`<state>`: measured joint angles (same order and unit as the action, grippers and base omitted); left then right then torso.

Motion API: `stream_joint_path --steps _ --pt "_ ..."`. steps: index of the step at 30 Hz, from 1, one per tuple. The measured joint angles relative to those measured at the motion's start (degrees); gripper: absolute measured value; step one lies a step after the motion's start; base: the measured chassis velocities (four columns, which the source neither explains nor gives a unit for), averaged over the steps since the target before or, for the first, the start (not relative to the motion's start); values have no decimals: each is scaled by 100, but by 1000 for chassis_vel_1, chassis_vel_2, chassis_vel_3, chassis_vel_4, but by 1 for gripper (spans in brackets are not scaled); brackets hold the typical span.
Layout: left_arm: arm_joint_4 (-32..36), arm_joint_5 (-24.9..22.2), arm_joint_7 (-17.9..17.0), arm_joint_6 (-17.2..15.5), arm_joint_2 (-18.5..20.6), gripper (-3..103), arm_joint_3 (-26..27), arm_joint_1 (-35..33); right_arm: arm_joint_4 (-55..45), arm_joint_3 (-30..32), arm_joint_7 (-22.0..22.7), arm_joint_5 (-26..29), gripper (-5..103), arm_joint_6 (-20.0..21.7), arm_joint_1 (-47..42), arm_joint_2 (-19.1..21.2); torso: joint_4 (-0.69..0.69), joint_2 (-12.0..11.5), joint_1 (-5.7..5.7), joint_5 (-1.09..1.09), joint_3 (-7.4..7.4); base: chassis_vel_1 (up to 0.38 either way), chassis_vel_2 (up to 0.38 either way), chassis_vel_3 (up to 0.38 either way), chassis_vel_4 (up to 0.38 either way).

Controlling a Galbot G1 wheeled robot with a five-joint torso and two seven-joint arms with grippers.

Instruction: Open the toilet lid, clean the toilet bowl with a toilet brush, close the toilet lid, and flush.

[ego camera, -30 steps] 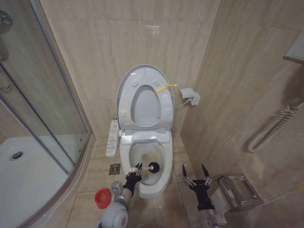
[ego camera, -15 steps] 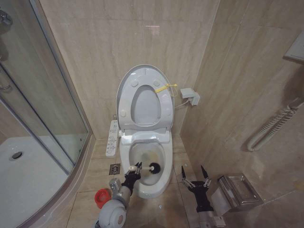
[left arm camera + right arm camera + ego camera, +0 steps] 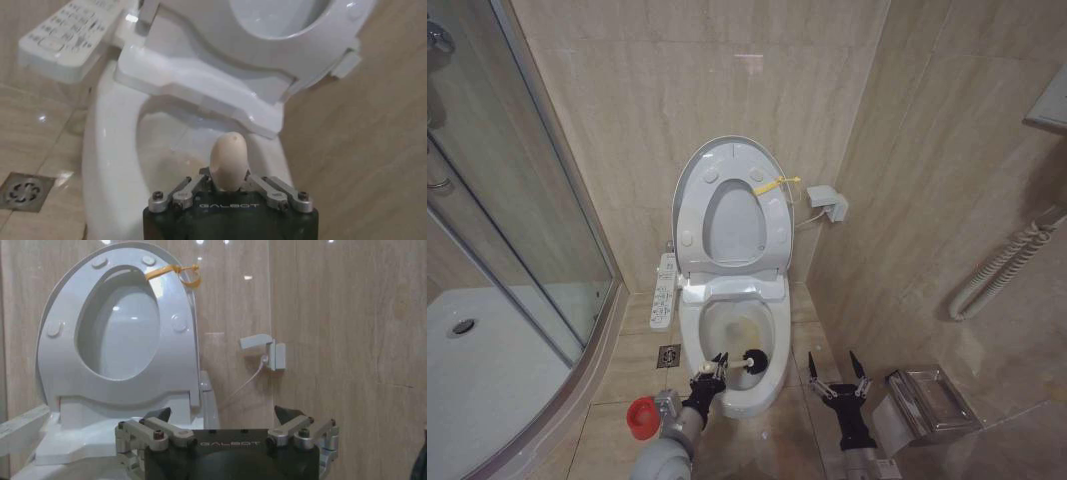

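Since the frame a second ago your left gripper (image 3: 713, 364) has slid a little higher and toward you, and the dark brush head has followed it toward the near side of the bowl; your right gripper (image 3: 836, 378) has barely shifted.

Going left to right: the red-orange holder (image 3: 642, 415) stands empty on the floor, behind and to the left of your left fingers. Those fingers are closed on the pale handle of the toilet brush (image 3: 228, 161), whose head (image 3: 753, 357) sits just to the right of them, down inside the toilet bowl (image 3: 695, 325). The bowl holds that brush head and yellowish staining on its inner wall beyond the head. The toilet lid (image 3: 689, 190) stands raised against the wall, far past your fingertips, its yellow loop (image 3: 175, 271) at the edge.

You are in the scrubbing step. The next move likely calls for sweeping the head across the stained wall. Your right fingers are spread and hold nothing, waiting beside the bowl.
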<state>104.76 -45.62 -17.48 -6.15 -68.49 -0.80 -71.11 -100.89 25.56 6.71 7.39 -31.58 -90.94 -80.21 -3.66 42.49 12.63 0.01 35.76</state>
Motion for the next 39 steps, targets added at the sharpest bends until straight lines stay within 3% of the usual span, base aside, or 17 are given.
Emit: stream_joint_path --steps 8,11,17,20,28,35,39 --pt "-742 -14 41 64 -219 18 -106 568 33 -17 2 -48 100 10 8 -16 -1 0 0 -1 0 0 0 0 0" --pt "-601 -37 45 64 -224 18 -104 595 44 -7 4 -49 100 10 7 -9 -1 -1 1 -1 1 0 0 0 0" --pt "401 -54 -11 -22 -34 18 -43 135 98 25 19 -43 100 11 41 24 -1 0 0 -2 1 0 0 0 0" --pt "427 -15 -35 -89 50 18 -15 5 122 23 20 -42 100 11 74 23 1 0 0 -1 0 0 0 0 0" --pt "-401 88 -37 -63 -174 18 -68 304 225 -30 16 -61 100 14 151 -28 0 0 0 -1 0 0 0 0 0" --pt "-1615 221 218 176 -683 18 -132 1312 228 -11 16 -69 100 10 120 8 -3 -1 1 -1 1 0 0 0 0" --pt "-1865 214 231 198 -754 18 -96 1559 210 17 16 -60 100 6 98 44 -4 -1 1 -2 1 0 0 0 0"
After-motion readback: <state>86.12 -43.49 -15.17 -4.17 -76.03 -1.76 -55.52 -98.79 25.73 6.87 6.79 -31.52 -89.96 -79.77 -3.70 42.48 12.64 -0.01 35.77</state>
